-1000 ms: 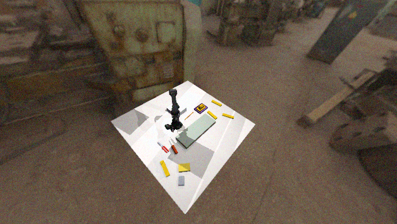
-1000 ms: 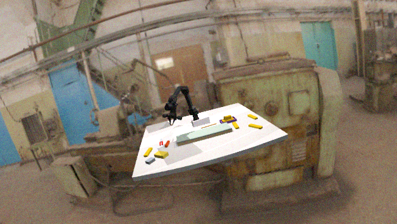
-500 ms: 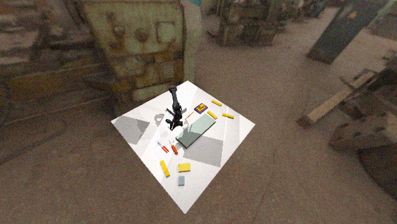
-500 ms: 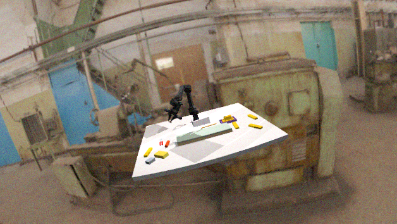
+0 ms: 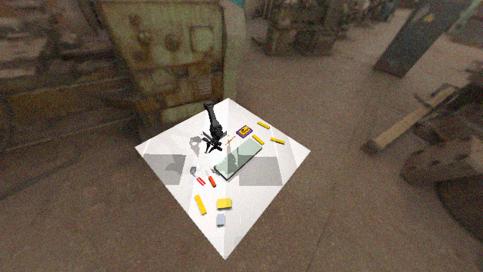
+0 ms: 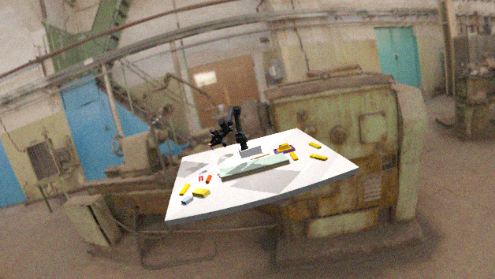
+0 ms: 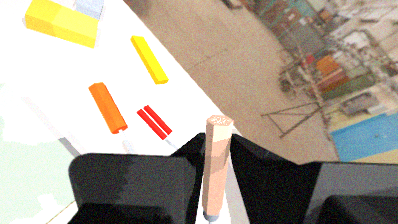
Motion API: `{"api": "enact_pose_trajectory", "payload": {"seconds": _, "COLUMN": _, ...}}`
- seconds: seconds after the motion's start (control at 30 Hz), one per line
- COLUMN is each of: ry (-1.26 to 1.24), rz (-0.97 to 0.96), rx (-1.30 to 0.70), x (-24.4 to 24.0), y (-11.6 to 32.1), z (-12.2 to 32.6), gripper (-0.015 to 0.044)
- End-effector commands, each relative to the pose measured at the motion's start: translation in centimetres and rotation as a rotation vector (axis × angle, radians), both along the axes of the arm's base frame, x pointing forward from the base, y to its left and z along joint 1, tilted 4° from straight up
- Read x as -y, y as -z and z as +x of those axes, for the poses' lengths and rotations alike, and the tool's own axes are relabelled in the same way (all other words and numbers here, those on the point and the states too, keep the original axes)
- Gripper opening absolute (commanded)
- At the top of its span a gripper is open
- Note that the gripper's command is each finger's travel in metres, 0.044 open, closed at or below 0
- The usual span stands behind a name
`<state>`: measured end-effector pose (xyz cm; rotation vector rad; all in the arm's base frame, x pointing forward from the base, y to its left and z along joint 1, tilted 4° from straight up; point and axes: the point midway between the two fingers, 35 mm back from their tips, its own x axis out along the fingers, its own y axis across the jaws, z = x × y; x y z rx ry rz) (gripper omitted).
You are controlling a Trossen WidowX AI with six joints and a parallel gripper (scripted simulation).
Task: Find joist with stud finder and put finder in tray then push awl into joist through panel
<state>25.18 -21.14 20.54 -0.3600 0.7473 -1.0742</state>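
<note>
My gripper (image 5: 208, 150) (image 6: 212, 143) (image 7: 217, 139) is shut on the awl and holds it above the table, off the panel's near-left end. The awl's pale wooden handle (image 7: 216, 167) shows between the fingers in the wrist view; most of its shaft is out of sight. The pale green floor panel (image 5: 246, 154) (image 6: 254, 165) (image 7: 22, 167) lies flat; no hole can be made out on it at this size. The yellow stud finder (image 5: 244, 131) (image 6: 284, 146) sits in the purple-rimmed tray (image 5: 238, 132) (image 6: 277, 151) beyond the panel's far end.
An orange-handled screwdriver (image 5: 212, 181) (image 7: 107, 107) and a red-handled tool (image 5: 201, 180) (image 7: 154, 122) lie near the panel's near end. A yellow block (image 5: 224, 204), a yellow bar (image 5: 200, 204) and a grey block (image 5: 220, 220) lie farther out. A pencil-like stick (image 5: 230, 140) and several yellow bars lie near the tray.
</note>
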Motion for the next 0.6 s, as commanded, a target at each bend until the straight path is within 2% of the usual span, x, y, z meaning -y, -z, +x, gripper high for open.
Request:
{"api": "enact_pose_trajectory", "payload": {"seconds": 0.0, "ry": 0.05, "rz": -0.061, "rx": 0.112, "x": -0.6, "y": -0.8, "z": -1.2, "gripper": 0.0}}
{"api": "enact_pose_trajectory", "payload": {"seconds": 0.53, "ry": 0.23, "rz": -0.204, "rx": 0.546, "x": -2.8, "y": -2.2, "z": -6.6, "gripper": 0.0}}
{"api": "enact_pose_trajectory", "payload": {"seconds": 0.57, "ry": 0.182, "rz": -0.179, "rx": 0.447, "x": -2.2, "y": -2.2, "z": -5.1, "gripper": 0.0}}
